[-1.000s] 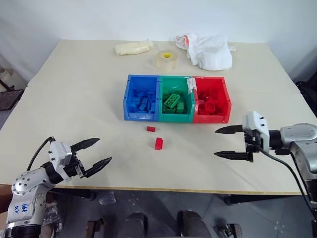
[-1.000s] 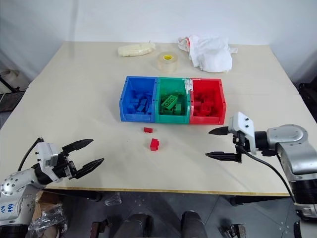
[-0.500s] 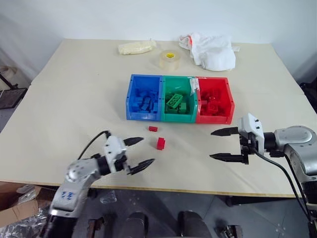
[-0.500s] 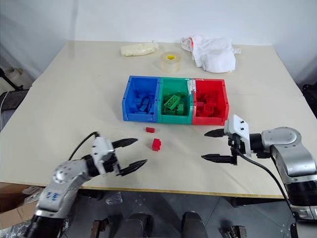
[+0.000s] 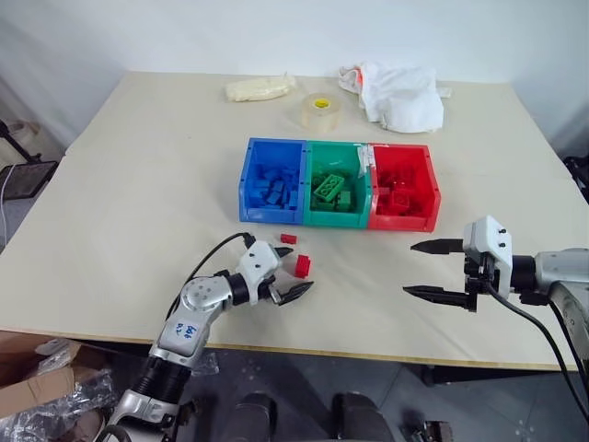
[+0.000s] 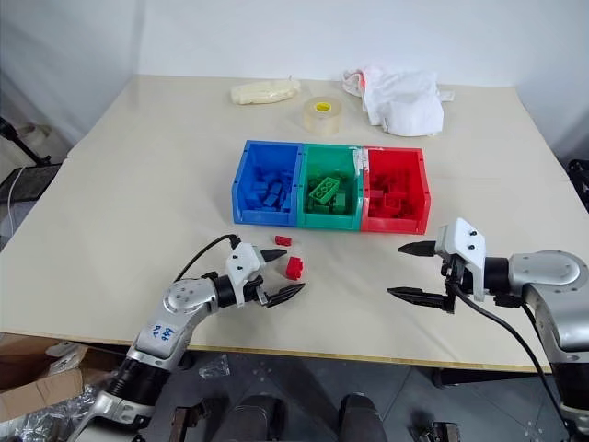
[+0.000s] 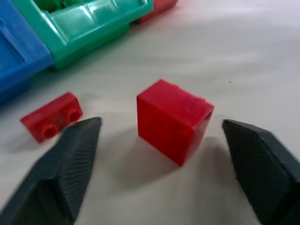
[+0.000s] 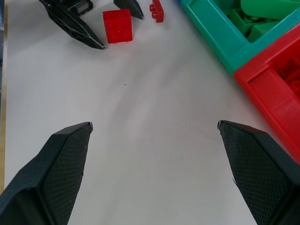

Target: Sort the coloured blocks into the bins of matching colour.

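While straddling the red block (image 7: 172, 119), left fingers (image 7: 70, 164) low, level, open; right fingers (image 8: 61, 159) wide apart.

A lab-like room: bare table (image 5: 138, 166), white wall (image 5: 184, 37), cardboard box (image 5: 28, 368)

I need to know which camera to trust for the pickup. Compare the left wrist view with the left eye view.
Left wrist view alone: the stud holes of the small red brick and the open gap on each side of the red cube between the fingers. Left eye view alone: the right pincer, tape roll, white cloth. Both: left pincer, both bricks, blue bin, green bin, red bin.
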Robot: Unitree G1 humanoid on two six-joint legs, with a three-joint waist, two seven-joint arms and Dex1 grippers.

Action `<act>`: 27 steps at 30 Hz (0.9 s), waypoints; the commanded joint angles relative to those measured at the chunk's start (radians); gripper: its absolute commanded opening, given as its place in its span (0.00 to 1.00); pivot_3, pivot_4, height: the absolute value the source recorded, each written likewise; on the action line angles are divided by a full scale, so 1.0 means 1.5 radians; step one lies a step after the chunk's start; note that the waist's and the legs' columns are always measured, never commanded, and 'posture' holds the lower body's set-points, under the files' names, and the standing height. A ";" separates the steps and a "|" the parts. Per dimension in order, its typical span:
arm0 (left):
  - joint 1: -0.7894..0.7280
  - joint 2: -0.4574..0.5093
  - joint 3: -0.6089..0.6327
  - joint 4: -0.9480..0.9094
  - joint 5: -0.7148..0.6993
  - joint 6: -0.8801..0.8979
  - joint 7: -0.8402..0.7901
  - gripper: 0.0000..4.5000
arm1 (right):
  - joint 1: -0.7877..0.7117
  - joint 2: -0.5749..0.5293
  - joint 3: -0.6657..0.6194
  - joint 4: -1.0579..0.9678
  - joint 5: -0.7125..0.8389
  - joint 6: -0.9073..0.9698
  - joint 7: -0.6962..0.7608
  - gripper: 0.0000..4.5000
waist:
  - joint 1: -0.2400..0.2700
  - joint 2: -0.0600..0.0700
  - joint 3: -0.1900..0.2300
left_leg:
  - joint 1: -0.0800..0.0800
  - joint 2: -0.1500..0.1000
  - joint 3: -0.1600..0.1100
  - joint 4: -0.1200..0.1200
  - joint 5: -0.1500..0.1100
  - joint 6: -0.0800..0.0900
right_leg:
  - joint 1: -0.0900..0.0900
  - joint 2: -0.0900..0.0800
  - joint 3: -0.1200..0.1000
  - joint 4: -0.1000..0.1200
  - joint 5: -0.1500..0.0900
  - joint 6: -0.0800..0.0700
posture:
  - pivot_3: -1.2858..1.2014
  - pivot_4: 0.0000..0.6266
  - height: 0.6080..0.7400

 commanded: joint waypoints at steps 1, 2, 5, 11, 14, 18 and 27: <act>-0.011 -0.006 -0.008 0.016 0.004 -0.021 -0.013 0.67 | 0.016 -0.011 -0.036 -0.031 0.018 0.006 -0.014 1.00 | 0.000 0.000 0.000 | 0.000 0.000 0.000 0.000 0.000 0.000 | 0.000 0.000 0.000 0.000 0.000 0.000 | 0.52 0.24 1.00; -0.013 -0.007 -0.008 0.020 0.001 -0.027 -0.019 0.61 | 0.022 -0.011 -0.040 -0.034 0.018 0.006 -0.018 1.00 | 0.000 0.000 0.000 | 0.000 0.000 0.000 0.000 0.000 0.000 | 0.000 0.000 0.000 0.000 0.000 0.000 | 0.52 0.24 1.00; -0.017 -0.012 -0.001 0.024 -0.012 -0.034 -0.032 0.40 | 0.034 -0.010 -0.051 -0.041 0.020 0.008 -0.030 1.00 | -0.001 0.000 0.000 | 0.000 0.000 0.000 0.000 0.000 0.000 | 0.000 0.000 0.000 0.000 0.000 0.000 | 0.52 0.24 1.00; -0.079 -0.054 0.009 0.020 -0.029 -0.035 -0.032 0.35 | 0.064 -0.005 -0.092 -0.063 0.032 0.016 -0.060 1.00 | 0.002 -0.001 0.000 | 0.000 0.000 0.000 0.000 0.000 0.000 | 0.000 0.000 0.000 0.000 0.000 0.000 | 0.52 0.24 1.00; -0.143 -0.089 0.007 0.049 -0.028 -0.023 -0.024 0.35 | 0.081 0.000 -0.130 -0.080 0.049 0.028 -0.084 1.00 | 0.001 -0.001 0.000 | -0.001 0.000 0.000 0.000 0.000 0.000 | 0.000 0.000 0.000 0.000 0.000 0.001 | 0.52 0.24 1.00; -0.250 -0.140 0.012 0.145 -0.012 -0.035 0.003 0.35 | 0.111 0.009 -0.186 -0.103 0.069 0.042 -0.121 1.00 | 0.003 -0.001 0.001 | -0.001 -0.001 0.000 0.000 0.000 0.001 | 0.000 0.000 0.000 0.001 0.001 0.001 | 0.52 0.24 1.00; -0.533 -0.248 0.066 0.556 0.008 -0.207 0.070 0.35 | 0.181 0.052 -0.256 -0.181 0.099 0.058 -0.203 1.00 | 0.001 -0.005 0.003 | -0.001 -0.003 0.002 -0.001 0.001 0.001 | 0.000 0.001 -0.001 0.001 0.001 0.002 | 0.52 0.24 1.00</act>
